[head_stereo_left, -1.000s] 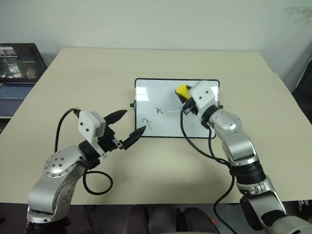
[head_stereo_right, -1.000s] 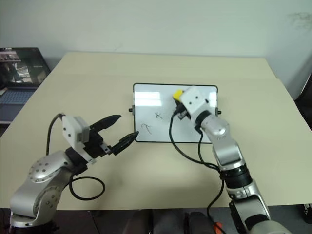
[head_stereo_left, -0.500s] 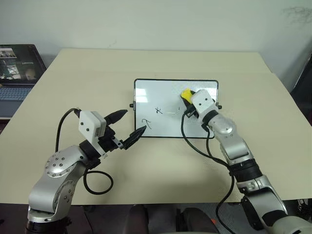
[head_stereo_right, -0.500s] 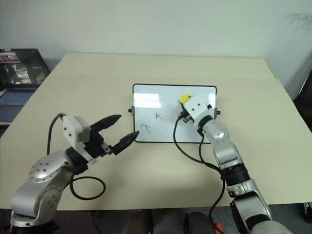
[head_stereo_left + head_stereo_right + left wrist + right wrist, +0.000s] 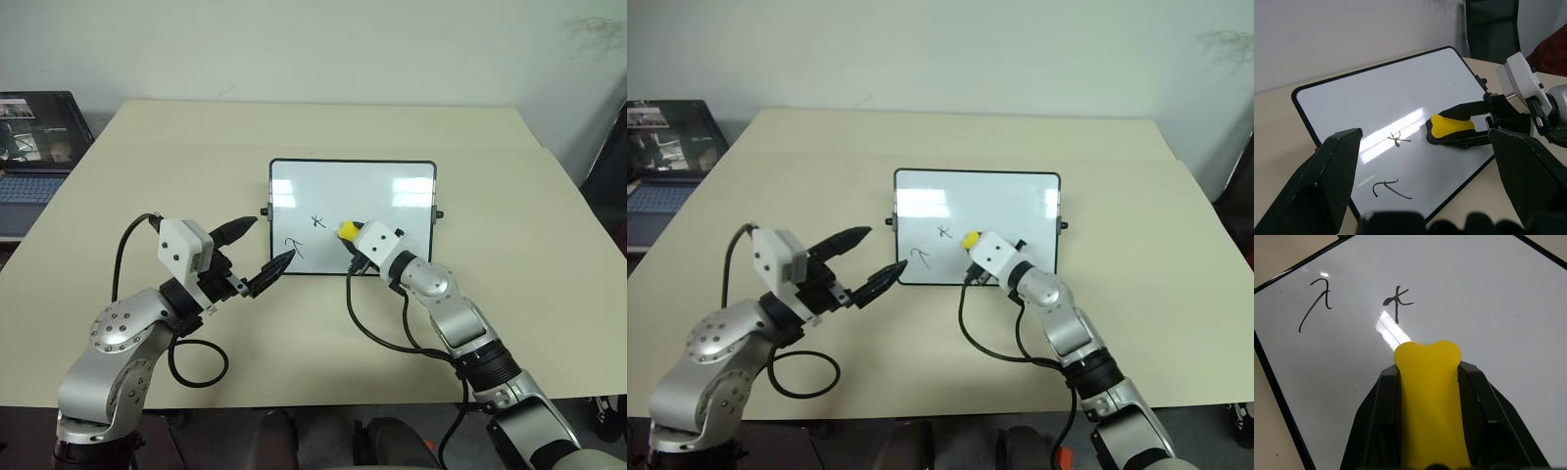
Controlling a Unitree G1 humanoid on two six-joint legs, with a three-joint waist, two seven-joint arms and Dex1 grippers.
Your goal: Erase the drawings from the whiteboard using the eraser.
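over whiteboard [image 5: 353,191], right fingers [image 5: 1476,396] clamp eraser [image 5: 1430,396], lengthwise, seemingly toward star-like cross [image 5: 1397,301].

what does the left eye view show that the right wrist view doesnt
Only the left eye view takes in the left gripper, open beside the board's near left corner, the beige table, a laptop off to the left, and the whiteboard as a whole with its side knobs.

Only the right wrist view shows, close up, the fingers clamped on both sides of the eraser.

Both show the yellow eraser in the right gripper, the star-like cross and the hook-like curve.
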